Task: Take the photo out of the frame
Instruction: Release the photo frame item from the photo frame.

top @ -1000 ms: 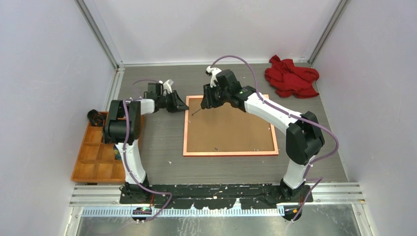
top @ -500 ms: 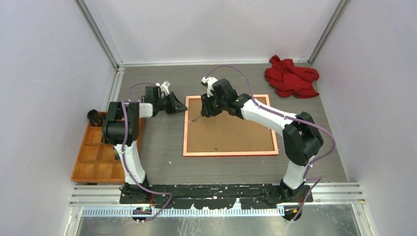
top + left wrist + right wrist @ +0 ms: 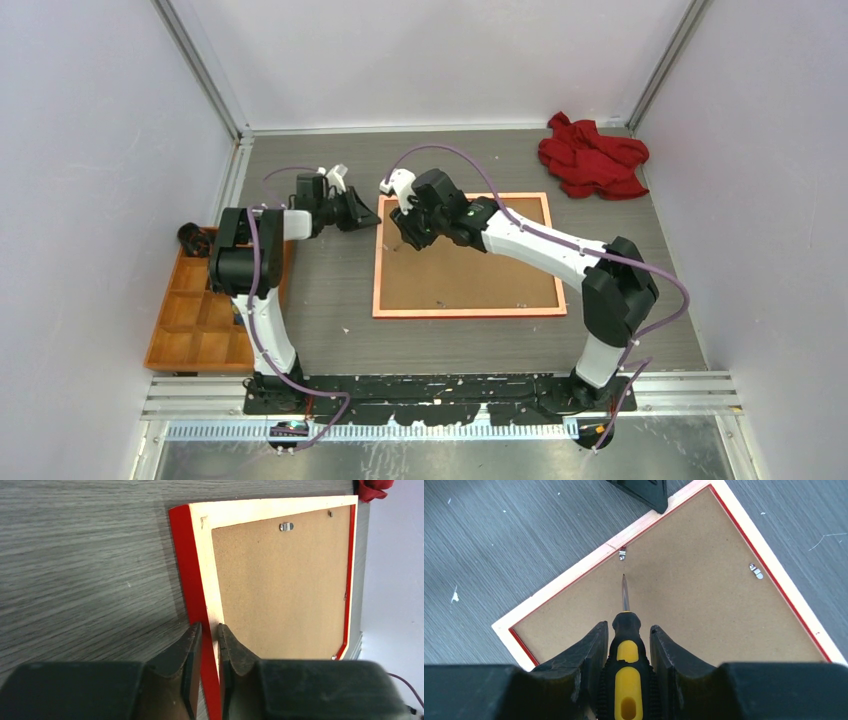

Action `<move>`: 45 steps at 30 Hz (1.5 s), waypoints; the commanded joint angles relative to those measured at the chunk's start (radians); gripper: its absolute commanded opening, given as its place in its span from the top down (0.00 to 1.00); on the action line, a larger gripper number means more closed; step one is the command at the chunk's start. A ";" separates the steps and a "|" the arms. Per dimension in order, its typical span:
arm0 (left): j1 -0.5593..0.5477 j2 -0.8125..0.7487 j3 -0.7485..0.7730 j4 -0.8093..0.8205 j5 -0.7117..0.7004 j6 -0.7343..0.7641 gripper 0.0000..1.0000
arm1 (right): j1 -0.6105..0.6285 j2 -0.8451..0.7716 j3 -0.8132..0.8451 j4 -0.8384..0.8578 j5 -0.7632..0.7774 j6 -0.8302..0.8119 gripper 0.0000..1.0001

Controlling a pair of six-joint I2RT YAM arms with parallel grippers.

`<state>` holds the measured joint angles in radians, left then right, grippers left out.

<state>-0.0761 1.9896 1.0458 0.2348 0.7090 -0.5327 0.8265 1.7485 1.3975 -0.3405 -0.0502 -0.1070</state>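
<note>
2 things have been changing over the last second. The right gripper [image 3: 405, 236] has been sliding across the brown backing board [image 3: 470, 270] toward the near side of the frame [image 3: 470, 313]. The left gripper [image 3: 368, 214] has narrowed its jaws and is now opening them again at the frame's far left corner.

The right jaws are clamping a screwdriver [image 3: 626, 645] with a black and yellow handle. Its blade is now pointing at a small metal clip [image 3: 622, 555] on the rail, close to it but apparently not yet touching. By my reading, the arm is lining up to turn or lever that clip, 1 of several holding the board in. A 2nd clip [image 3: 755, 570] is sitting on the neighbouring rail, and none looks released, so the task is still in its early part.

In the left wrist view the left fingers [image 3: 192, 645] are standing almost together on either side of the red edge [image 3: 186, 565]. I cannot tell whether they are actually pinching it or just hovering over it. If they are gripping, they would be steadying the frame against the screwdriver's push.

The frame is lying face down on the table [image 3: 320, 300], so the photo is not showing anywhere. It is presumably still under the board, inside the frame. The frame's near rail is being cut off in both wrist views, and the screwdriver tip is too fine to place exactly against the clip.
</note>
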 commanded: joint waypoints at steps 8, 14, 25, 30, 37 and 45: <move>-0.055 -0.016 0.069 -0.204 -0.175 0.155 0.68 | 0.049 -0.051 0.057 -0.074 -0.003 -0.176 0.99; -0.093 -0.021 0.113 -0.293 -0.248 0.211 0.63 | 0.089 -0.018 0.066 -0.052 0.046 -0.149 0.99; -0.134 -0.006 0.132 -0.325 -0.316 0.260 0.67 | 0.075 0.023 0.080 0.026 0.101 0.092 0.99; -0.135 -0.015 0.112 -0.303 -0.324 0.264 0.72 | 0.050 0.054 0.067 0.062 0.099 0.186 0.99; -0.134 -0.025 0.090 -0.270 -0.321 0.264 0.75 | -0.013 0.060 0.056 0.089 0.094 0.300 0.99; -0.135 -0.028 0.082 -0.254 -0.318 0.266 0.76 | -0.055 0.070 0.051 0.094 -0.062 0.372 0.99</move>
<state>-0.2031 1.9610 1.1606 0.0093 0.4297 -0.3065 0.7700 1.8183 1.4380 -0.3038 -0.0105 0.2024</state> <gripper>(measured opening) 0.273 0.391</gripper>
